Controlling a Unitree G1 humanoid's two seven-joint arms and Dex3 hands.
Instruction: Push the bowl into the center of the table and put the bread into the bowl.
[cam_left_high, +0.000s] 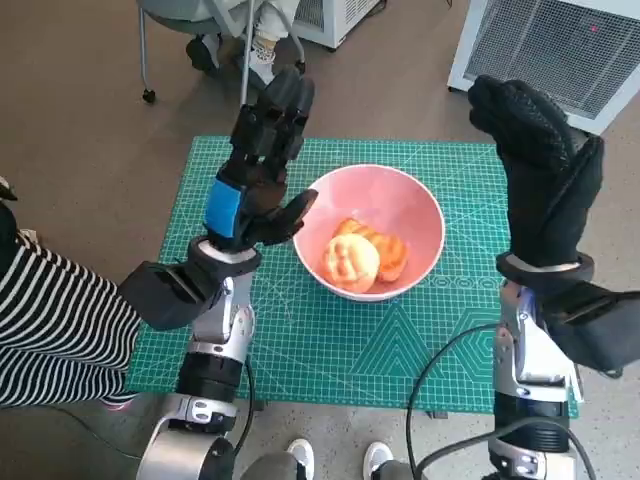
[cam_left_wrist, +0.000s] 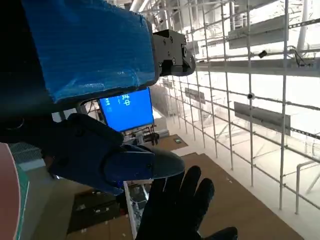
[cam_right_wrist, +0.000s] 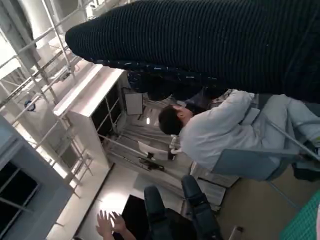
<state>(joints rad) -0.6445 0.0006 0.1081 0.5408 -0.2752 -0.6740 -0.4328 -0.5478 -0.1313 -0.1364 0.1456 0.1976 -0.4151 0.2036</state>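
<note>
bread in bowl (hands raised)

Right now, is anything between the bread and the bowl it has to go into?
No. The bread already lies inside the bowl near the mat's middle; both robot hands, left and right, are raised clear, holding nothing.
</note>
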